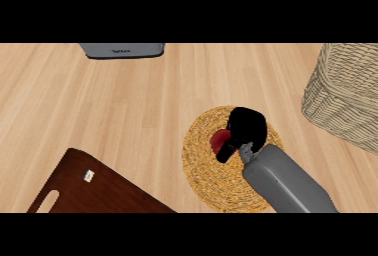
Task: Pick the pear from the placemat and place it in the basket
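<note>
My right hand [246, 127] sits over the round woven placemat [210, 185], and the thing under it is the pear [218, 140] (it shows dark red here, only a sliver peeking out at the hand's left side); the fingers are curled down round it with the thumb low on the left, so I read the hand as closed on the fruit, though the palm hides most of the contact and I cannot tell whether the pear is off the mat yet; its long axis I cannot make out for the same reason. The relation that matters now is hand to basket [345, 95]: the wicker basket stands up and to the right of the hand, near but apart from the mat, its wall rising tall, so I judge the next move needs a lift before travelling right, or the wrist meets the rim. My left hand does not show at all, so the right is the only candidate. The counter [111, 110] is pale wood; a dark brown cutting board [88, 192] lies lower left, and a grey appliance [122, 50] sits at the top edge, both well clear of the path.
</note>
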{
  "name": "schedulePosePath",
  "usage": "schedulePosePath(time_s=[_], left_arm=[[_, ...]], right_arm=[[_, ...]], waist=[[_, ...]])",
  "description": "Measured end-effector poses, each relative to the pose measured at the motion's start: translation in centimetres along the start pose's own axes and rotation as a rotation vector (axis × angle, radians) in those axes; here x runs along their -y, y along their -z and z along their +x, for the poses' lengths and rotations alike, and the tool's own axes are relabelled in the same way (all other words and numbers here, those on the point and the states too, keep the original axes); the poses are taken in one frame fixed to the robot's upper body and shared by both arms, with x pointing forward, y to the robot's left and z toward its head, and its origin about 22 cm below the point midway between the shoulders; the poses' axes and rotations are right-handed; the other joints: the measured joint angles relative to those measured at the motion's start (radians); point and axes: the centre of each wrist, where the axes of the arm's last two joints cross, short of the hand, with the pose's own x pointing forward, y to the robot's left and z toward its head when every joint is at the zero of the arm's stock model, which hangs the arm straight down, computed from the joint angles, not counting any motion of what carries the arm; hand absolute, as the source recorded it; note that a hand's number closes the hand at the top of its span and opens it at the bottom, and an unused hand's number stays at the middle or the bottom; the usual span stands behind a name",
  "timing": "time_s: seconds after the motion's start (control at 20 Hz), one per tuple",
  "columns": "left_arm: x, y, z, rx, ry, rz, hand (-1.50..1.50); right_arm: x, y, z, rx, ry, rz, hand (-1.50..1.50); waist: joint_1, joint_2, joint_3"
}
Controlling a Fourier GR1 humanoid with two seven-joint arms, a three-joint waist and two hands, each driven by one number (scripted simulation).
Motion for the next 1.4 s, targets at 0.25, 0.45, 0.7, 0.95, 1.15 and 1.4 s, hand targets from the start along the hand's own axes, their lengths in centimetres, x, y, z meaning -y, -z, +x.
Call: schedulePosePath(time_s=[0.25, 0.45, 0.7, 0.95, 1.15, 1.4], left_arm=[[-0.2, -0.3, -0.6, -0.020, -0.015, 0.001, 0.00], [-0.5, -0.8, -1.2, -0.040, -0.029, 0.003, 0.00], [-0.6, -0.9, -1.5, -0.044, -0.038, 0.005, 0.00], [-0.6, -1.1, -1.7, -0.045, -0.042, 0.014, 0.00], [-0.5, -1.2, -1.9, -0.049, -0.046, 0.023, 0.00], [-0.4, -1.1, -1.8, -0.041, -0.046, 0.025, 0.00]], right_arm=[[3.5, -0.6, 1.5, 0.030, 0.182, -0.152, 1.50], [8.2, -2.1, 2.5, 0.111, 0.463, -0.337, 1.50], [12.8, -3.4, 2.2, 0.141, 0.643, -0.547, 1.50], [16.8, -3.7, 0.3, 0.086, 0.709, -0.696, 1.50], [20.1, -4.0, -1.4, 0.037, 0.751, -0.786, 1.50], [23.1, -4.0, -3.9, -0.034, 0.789, -0.851, 1.50]], waist=[[-0.020, -0.009, 0.001], [-0.045, -0.019, 0.002], [-0.054, -0.021, 0.001], [-0.061, -0.022, 0.001], [-0.066, -0.023, 0.002], [-0.062, -0.020, 0.002]])
